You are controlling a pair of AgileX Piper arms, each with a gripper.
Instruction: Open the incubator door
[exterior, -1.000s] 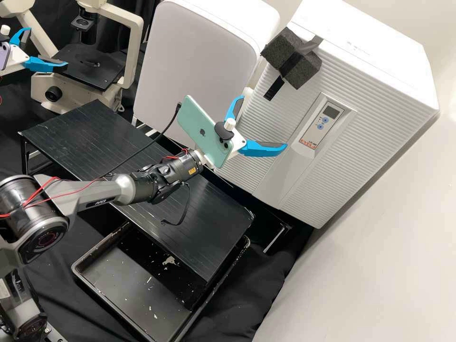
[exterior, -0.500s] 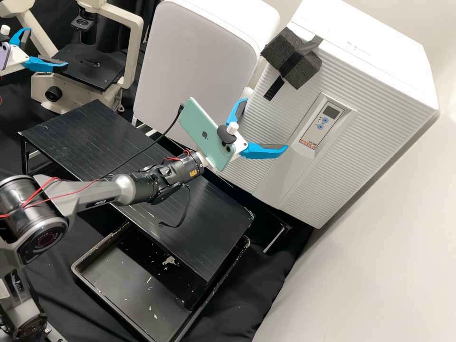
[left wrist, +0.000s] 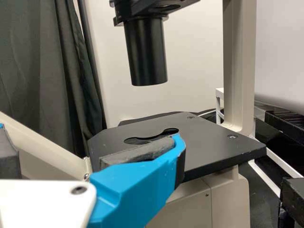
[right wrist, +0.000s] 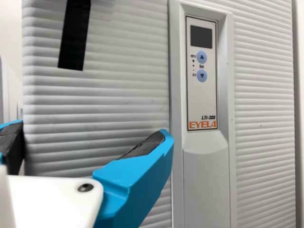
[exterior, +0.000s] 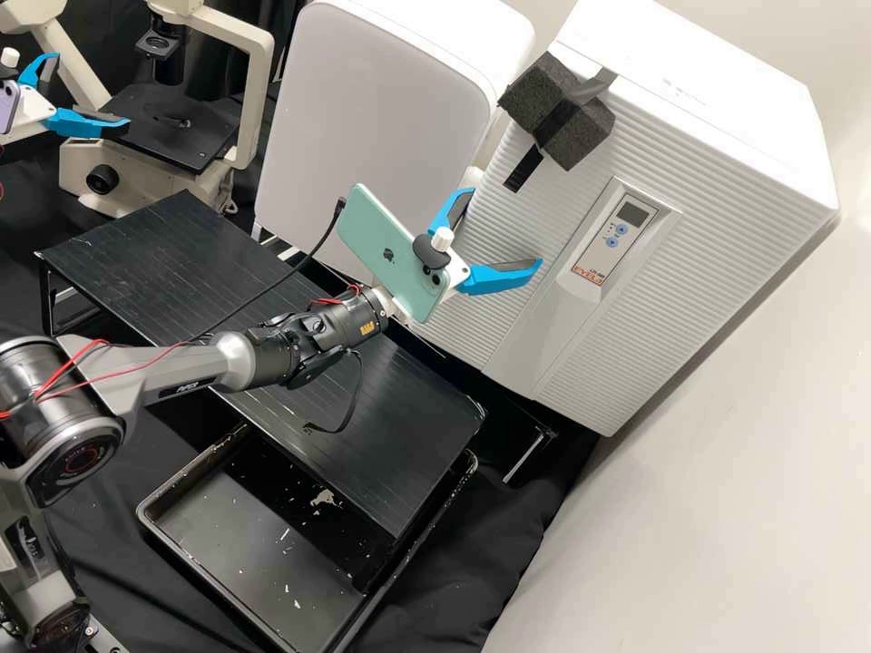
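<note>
The white incubator point(exterior: 662, 118) stands at the right in the high view, its ribbed door point(exterior: 599, 363) shut. My right gripper point(exterior: 505, 227) is open in front of the door's left part, beside the grey control panel point(exterior: 626, 216). In the right wrist view, the right gripper point(right wrist: 90, 133) has one finger in front of the ribbed door point(right wrist: 118, 95) and the other by its side edge; contact cannot be told. At the far left, my left gripper point(exterior: 92, 89) is open by the microscope; the left wrist view shows the left gripper point(left wrist: 90, 133) holding nothing.
Dark foam point(exterior: 553, 113) is strapped at the door's upper corner. A white rounded cabinet point(exterior: 363, 127) stands left of the incubator. The microscope stage point(exterior: 172, 127) is beside the left gripper. A black bench top point(exterior: 181, 254) lies under the right arm, above a black tray point(exterior: 263, 553).
My right gripper's fingers have drawn somewhat closer together and stay apart. The right arm has shifted slightly. My left gripper has kept still.
</note>
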